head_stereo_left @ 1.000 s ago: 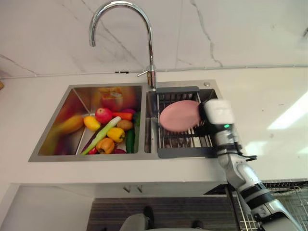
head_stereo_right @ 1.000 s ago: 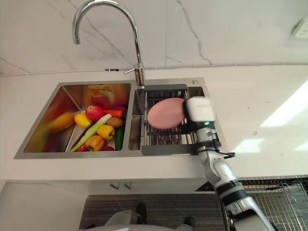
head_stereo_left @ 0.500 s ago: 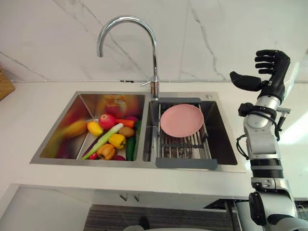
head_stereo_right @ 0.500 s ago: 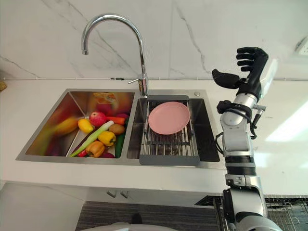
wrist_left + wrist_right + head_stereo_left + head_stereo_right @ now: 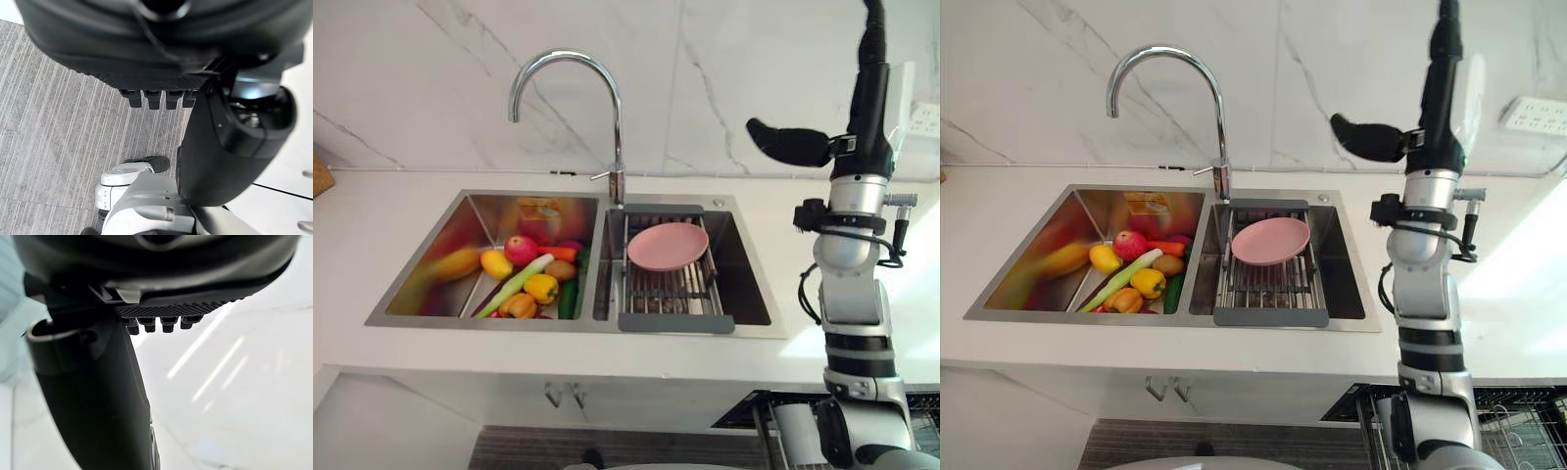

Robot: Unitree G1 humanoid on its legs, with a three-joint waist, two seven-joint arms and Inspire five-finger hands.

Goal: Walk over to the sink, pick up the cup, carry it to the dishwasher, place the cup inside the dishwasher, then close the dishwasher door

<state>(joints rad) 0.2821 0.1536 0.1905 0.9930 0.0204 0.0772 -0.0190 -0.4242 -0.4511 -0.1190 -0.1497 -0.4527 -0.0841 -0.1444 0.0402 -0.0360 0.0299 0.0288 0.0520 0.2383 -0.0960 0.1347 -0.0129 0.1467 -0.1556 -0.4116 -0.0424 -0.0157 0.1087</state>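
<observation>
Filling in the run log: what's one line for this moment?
at sink | right robot hand: held high, open, empty | left robot hand: open, empty | plate on rack | vegetables in left basin

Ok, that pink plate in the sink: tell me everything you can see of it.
The pink plate is round and matte, plastic by its look, with a shallow raised rim and nothing on it. It lies face up on the grey slatted rack that spans the right basin of the sink, toward the rack's back end, near the base of the faucet. Only the rack touches it; the right hand is raised clear of it.
</observation>
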